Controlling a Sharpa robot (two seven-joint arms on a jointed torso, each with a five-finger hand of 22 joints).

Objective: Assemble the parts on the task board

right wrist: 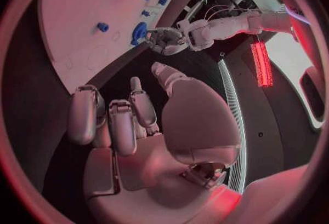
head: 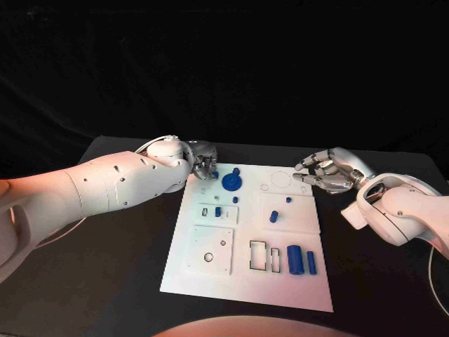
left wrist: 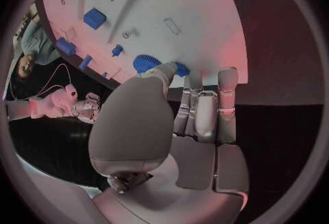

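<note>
Left robot hand (head: 203,160) pinches small blue part (head: 213,175) — on task board (head: 247,281).

task board (head: 247,277) mid-table | left hand (head: 201,163) at far-left corner | right hand (head: 324,170) likely just off far-right

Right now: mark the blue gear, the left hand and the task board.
blue gear (head: 231,182), head view, centre of its disc.
left hand (head: 201,160), head view, middle of the hand.
task board (head: 247,289), head view, bare near edge.
</note>
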